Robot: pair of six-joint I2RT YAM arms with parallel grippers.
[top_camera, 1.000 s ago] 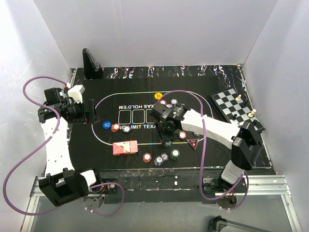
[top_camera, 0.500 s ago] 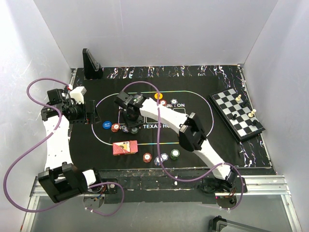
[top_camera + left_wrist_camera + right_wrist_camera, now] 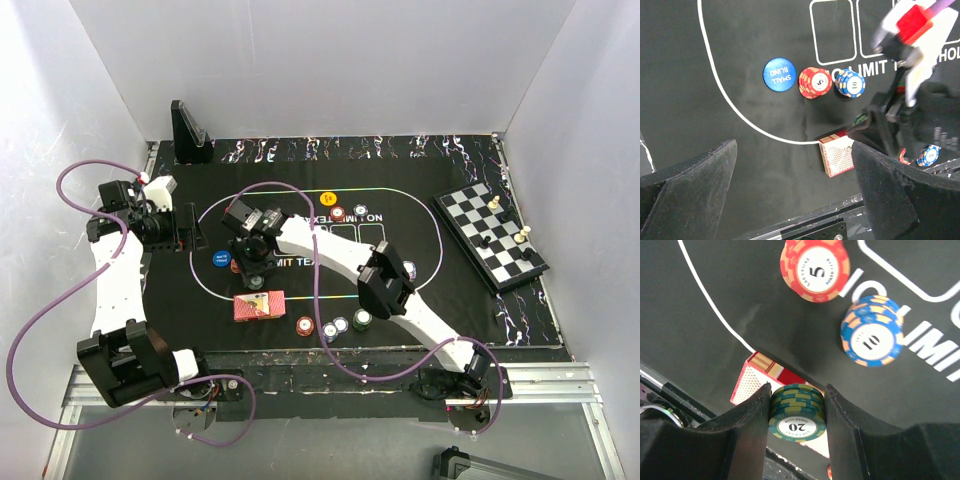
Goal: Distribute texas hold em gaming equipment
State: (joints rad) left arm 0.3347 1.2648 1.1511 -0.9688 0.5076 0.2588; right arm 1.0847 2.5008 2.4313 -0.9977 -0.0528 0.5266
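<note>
Far left of the deck (image 3: 259, 305): left gripper (image 3: 183, 232), jaws spread wide, nothing between them, hovering over the left edge of the mat (image 3: 418, 232).

Behind-left of the deck: blue disc (image 3: 779, 74) printed SMALL BLIND, flat on the mat. Just right of it is the red stack (image 3: 815, 82) marked 5, close but apart. The blue stack (image 3: 850, 83) marked 10 comes next, just beside the red stack. Both stacks sit behind the deck.

Just behind the deck: right gripper (image 3: 797, 389), its arm stretched in from the right, fingers (image 3: 750, 430) pinching a green stack (image 3: 797, 415) marked 20, several chips thick. In the wrist view the green stack overlaps the deck's far edge; cannot tell if it touches anything below.

The deck itself is red-backed, lying flat near the mat's front edge.

Right of the deck is a loose row: red chip (image 3: 305, 325), blue chip (image 3: 329, 331), white chip (image 3: 342, 323), green chip (image 3: 361, 319).

Behind-right of the deck: yellow disc (image 3: 328, 198) at the oval's far line.

Far right of the deck: chessboard (image 3: 490, 235) with a few pieces on it.
</note>
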